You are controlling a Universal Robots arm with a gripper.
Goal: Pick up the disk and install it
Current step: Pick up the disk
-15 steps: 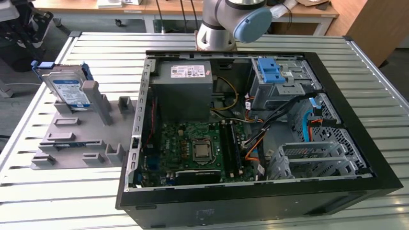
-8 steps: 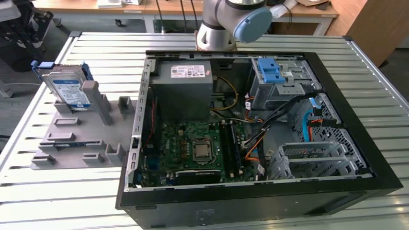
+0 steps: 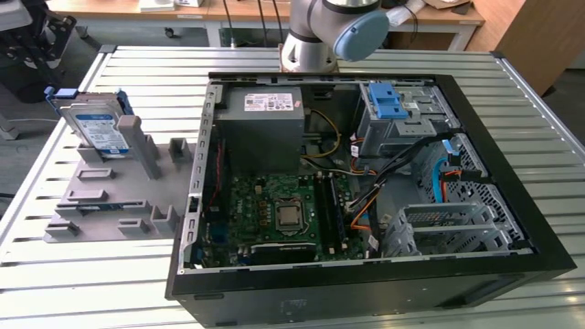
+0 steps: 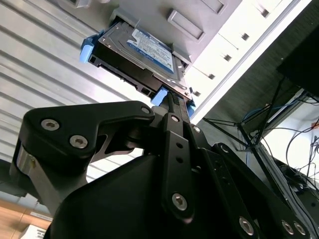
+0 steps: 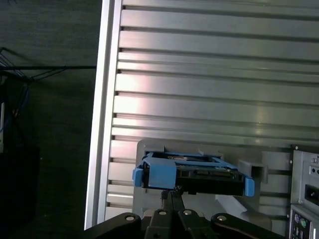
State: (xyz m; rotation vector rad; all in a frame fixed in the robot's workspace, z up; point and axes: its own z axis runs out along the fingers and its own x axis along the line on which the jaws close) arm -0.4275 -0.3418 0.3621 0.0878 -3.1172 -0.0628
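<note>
The disk (image 3: 96,127) is a silver drive with a white-and-blue label and blue bracket rails. It stands tilted on edge in a slot of the grey holder (image 3: 109,199) at the exterior view's left. Both wrist views look along the black gripper toward it. In the second wrist view the gripper (image 4: 175,102) points at the blue rail end of the disk (image 4: 144,50). In the first wrist view the gripper (image 5: 172,191) lies just under the disk (image 5: 192,172). Its fingers are shut together with nothing between them. Whether they touch the disk I cannot tell.
An open black computer case (image 3: 512,178) lies on the slatted metal table (image 3: 539,110), beside the holder. Inside are a grey power-supply box (image 3: 260,113), a motherboard (image 3: 279,212), a metal cage with a blue latch (image 3: 398,110) and an empty silver cage (image 3: 448,226). The arm's base (image 3: 320,34) stands behind the case.
</note>
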